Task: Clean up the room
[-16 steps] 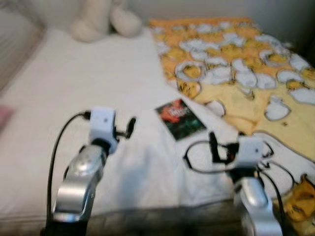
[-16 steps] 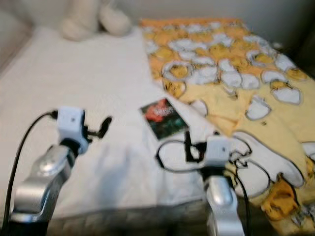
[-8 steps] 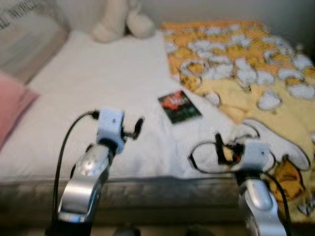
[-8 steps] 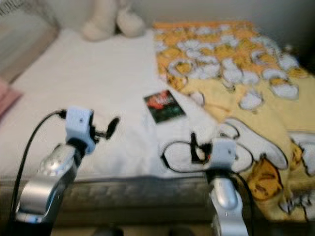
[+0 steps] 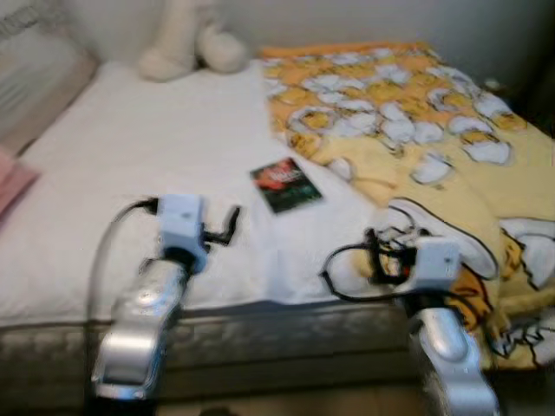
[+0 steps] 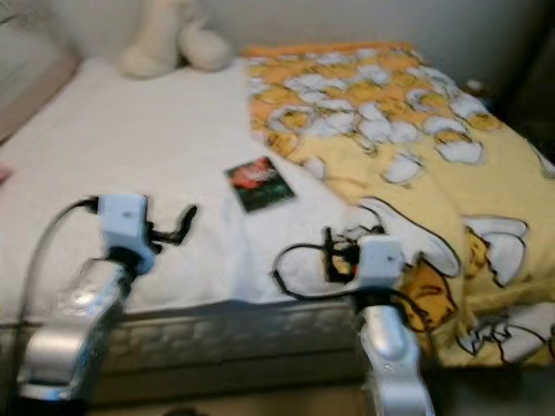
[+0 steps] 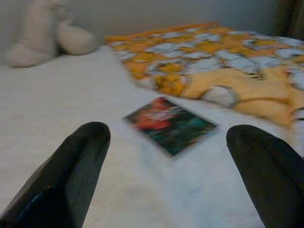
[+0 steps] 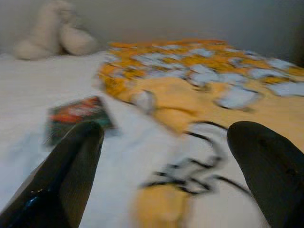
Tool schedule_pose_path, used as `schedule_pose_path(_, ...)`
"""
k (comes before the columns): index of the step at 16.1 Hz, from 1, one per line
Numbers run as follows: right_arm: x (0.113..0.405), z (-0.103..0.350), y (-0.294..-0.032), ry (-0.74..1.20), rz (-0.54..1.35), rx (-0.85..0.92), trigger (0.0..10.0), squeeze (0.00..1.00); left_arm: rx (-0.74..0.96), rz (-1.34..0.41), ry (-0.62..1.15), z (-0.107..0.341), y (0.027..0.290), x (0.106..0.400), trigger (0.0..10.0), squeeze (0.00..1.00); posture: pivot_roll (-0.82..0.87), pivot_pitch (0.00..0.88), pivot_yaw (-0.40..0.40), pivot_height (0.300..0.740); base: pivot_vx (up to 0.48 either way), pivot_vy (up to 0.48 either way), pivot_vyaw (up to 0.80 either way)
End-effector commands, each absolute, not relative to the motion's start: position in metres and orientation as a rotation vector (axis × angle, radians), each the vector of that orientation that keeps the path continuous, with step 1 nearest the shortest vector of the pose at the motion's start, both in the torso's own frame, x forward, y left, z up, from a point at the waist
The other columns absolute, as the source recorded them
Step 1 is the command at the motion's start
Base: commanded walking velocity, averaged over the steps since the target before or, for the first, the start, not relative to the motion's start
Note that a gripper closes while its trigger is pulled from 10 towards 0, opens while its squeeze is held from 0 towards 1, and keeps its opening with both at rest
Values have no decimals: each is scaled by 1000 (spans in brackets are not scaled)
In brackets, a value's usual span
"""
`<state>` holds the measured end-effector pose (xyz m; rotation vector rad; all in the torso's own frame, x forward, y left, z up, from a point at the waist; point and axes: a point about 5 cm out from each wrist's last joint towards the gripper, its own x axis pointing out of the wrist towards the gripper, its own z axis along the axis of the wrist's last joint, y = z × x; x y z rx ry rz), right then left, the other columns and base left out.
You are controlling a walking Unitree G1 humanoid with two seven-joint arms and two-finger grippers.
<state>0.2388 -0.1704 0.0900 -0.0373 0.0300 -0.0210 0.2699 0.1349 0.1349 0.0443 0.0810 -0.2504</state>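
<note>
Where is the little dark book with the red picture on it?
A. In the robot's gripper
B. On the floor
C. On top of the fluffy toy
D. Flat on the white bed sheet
D: the small dark book with a red cover picture lies flat on the white bed sheet, beside the yellow patterned blanket, held by neither gripper.

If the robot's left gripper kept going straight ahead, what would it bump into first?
Probably the book lying flat on the white bed. It sits between the open left gripper's fingers, a little way ahead, though depth is hard to judge.
</note>
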Motion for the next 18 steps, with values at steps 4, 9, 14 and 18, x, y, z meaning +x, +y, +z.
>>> schedule_pose_path(4,242,93,-161,17,8,-32,10000,0,40,-214,64,140,143,271,10000,0,-27,0,63,711,401,-212,0)
schedule_pose_path(9,246,95,-156,15,45,-19,10000,0,20,-114,108,132,153,272,10000,0,-23,0,59,711,190,0,0)
schedule_pose_path(14,249,95,-161,24,36,-37,10000,0,26,-130,90,134,150,271,10000,0,-18,0,47,711,88,0,332)
schedule_pose_path(18,249,96,-159,16,48,-42,10000,0,84,-191,57,140,143,270,10000,0,-16,0,45,711,480,0,0)
